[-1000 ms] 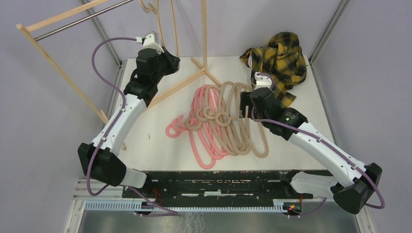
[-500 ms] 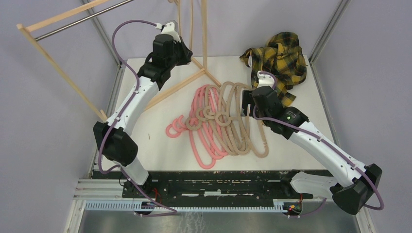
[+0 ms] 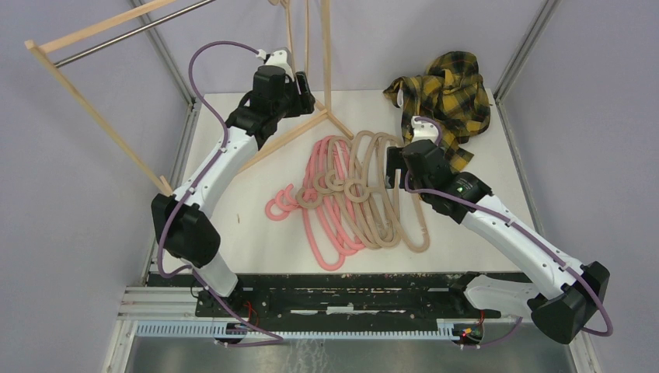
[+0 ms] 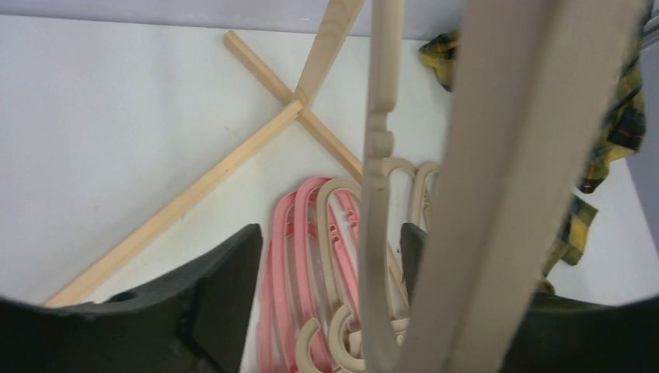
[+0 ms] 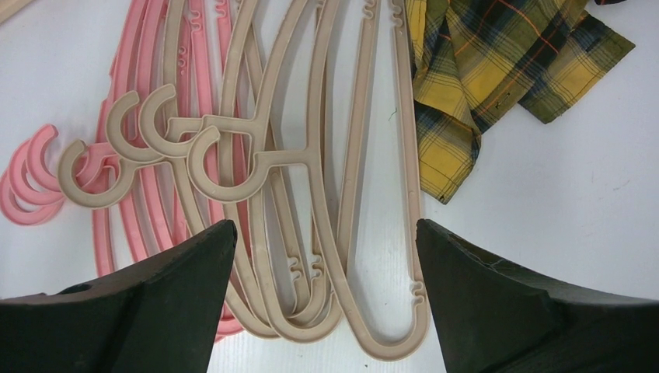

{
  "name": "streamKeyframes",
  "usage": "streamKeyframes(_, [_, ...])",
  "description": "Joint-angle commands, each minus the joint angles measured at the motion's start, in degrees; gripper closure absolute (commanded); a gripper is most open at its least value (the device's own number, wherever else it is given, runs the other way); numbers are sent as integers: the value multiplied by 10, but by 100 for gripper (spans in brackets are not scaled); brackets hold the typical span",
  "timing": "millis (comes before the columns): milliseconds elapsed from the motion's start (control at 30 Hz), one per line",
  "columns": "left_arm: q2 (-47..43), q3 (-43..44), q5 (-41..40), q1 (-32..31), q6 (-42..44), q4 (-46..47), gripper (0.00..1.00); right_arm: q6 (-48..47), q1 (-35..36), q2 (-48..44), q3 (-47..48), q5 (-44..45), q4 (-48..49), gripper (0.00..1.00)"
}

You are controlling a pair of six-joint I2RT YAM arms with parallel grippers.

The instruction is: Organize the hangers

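– Which step is this?

– Hanging one up, I'd say. The left fingers point(image 4: 221, 295) stand apart at the 12 o'clock edge of the surface point(image 3: 256, 241); a beige hanger point(image 4: 378, 155) dangles in the gap between them, pinched by neither. Its hook runs up out of sight, so I cannot tell whether it sits on the rail of the rack point(image 3: 101, 27).

– And the rest?

– The pile of hangers point(image 3: 353, 194), pink and beige, lies mid-surface. The right fingers point(image 5: 155, 295) hover over it spread wide, holding nothing; the plaid shirt point(image 3: 447, 97) is at 2 o'clock.

– Next move?

– Probably the left arm backs off without snagging the loop. Then the right comes down on a single hanger; they overlap, so lifting one cleanly looks like the hard part.

– Changed from a second ago?

– The left arm has swung from 11 o'clock toward 12, hanger with it; its fingers were together then and are parted now. The right arm has barely stirred; the pile has not shifted.
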Motion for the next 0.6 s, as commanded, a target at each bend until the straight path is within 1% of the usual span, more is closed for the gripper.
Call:
streamKeyframes(0, [-51,-9,-24,-2,39,16,19,-7,-2,-15,1,4,18,5])
streamKeyframes(33, [-61,-12,-23,-2,41,16,15,-9,-2,-11,1,3,16,4])
streamKeyframes(67, [-67,-18,-22,-1,43,18,5,-11,-2,-7,3,2,13,4])
streamKeyframes(100, [-81,-27,-21,-1,45,22,0,-13,-2,-1,3,0,12,3])
streamKeyframes(333, [-169,-115,-13,-1,58,45,1,-17,-3,53,-11,-30,35,3])
streamKeyframes(567, [-264,-217,-13,-1,59,50,1,-21,-4,147,-16,-63,68,5])
